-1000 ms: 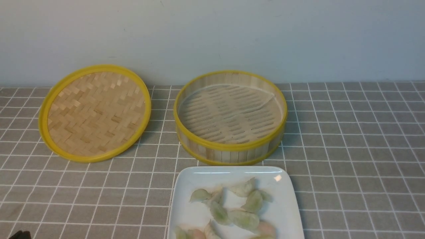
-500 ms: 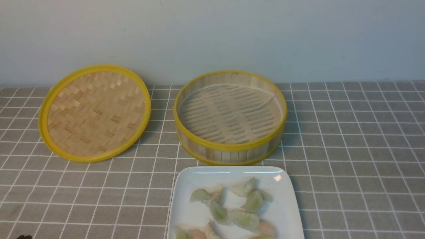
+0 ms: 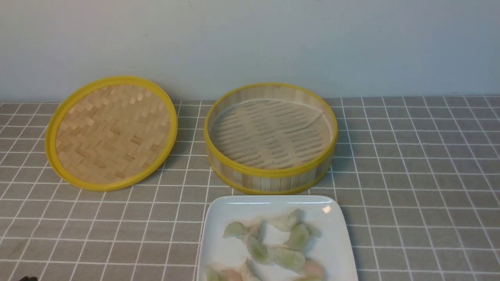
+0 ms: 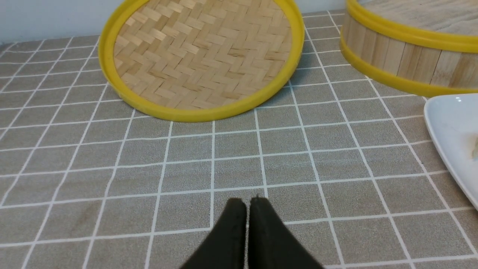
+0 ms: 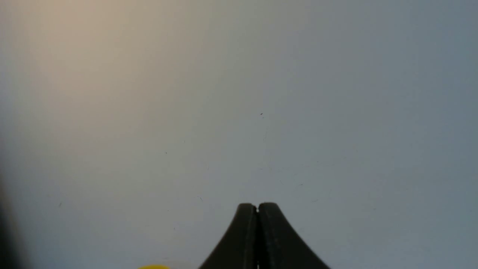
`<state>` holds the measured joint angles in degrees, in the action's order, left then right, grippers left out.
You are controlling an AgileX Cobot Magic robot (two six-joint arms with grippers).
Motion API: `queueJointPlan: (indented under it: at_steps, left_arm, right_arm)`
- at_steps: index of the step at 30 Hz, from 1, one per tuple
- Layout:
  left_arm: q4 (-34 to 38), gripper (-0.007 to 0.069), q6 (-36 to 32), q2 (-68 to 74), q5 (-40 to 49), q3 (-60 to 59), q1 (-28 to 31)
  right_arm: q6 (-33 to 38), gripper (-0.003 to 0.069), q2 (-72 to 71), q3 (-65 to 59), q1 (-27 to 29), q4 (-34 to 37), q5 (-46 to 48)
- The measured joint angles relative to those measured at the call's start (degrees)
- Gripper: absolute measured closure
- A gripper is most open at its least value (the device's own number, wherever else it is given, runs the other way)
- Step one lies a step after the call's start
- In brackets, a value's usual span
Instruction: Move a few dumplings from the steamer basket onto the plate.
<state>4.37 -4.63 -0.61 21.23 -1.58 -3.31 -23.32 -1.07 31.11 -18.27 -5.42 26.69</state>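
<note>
Spilling past the front view's lower edge, the plate and dumplings

Tool shut before pale wall; yellow edge low down.

You have bare grey tabletop with white grid lines to the right of the round yellow-rimmed bamboo basket and the square white glossy plate. The basket's upright slat wall stands just beyond the plate. A narrow strip separates it from the flat yellow-rimmed woven bamboo lid on your left.
</note>
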Motion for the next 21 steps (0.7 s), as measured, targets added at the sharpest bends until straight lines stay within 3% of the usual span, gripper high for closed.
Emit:
queueJointPlan:
  at_steps: [5,14,21]
  left_arm:
    - [0.0,0.0629,0.0,0.0,0.0,0.0,0.0]
    - [0.0,0.0629,0.0,0.0,0.0,0.0,0.0]
    - [0.0,0.0629,0.0,0.0,0.0,0.0,0.0]
  right_arm:
    - [0.9,0.0672,0.0,0.0,0.0,-0.4,0.0]
    - [21.0,0.0672,0.0,-3.9,0.0,6.2,-0.8]
    - [25.3,0.0672,0.0,-6.7,1.1,7.3,-0.8]
